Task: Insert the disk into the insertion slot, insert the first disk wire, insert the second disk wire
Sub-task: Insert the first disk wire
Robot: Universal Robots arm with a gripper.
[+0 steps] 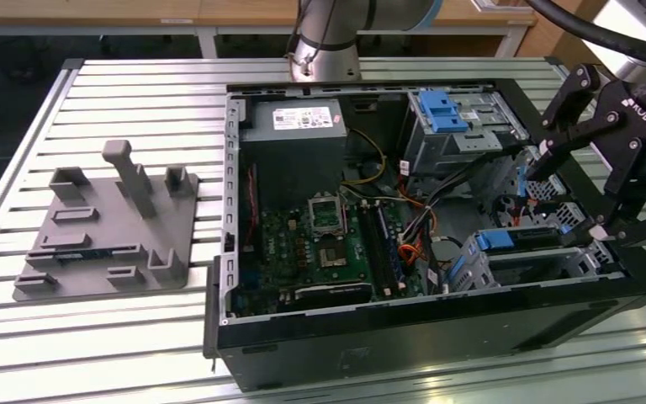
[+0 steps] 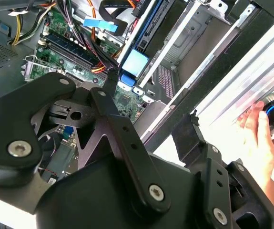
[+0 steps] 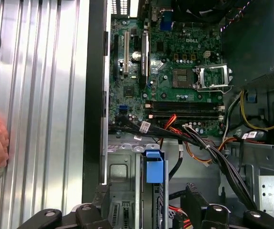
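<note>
Jaws apart and empty: in the exterior view my gripper (image 1: 565, 202) hangs over the case (image 1: 413, 353) at the exterior view's right, just above the insertion slot (image 1: 474, 268). The disk (image 1: 500, 240) sits there in its blue caddy, so step 1 looks done. The first wrist view adds black wires (image 3: 208, 152) running beside the slot; whether either of the 2 is plugged I cannot tell. The second wrist view adds a person's hand (image 2: 260, 136) outside the case.
</note>
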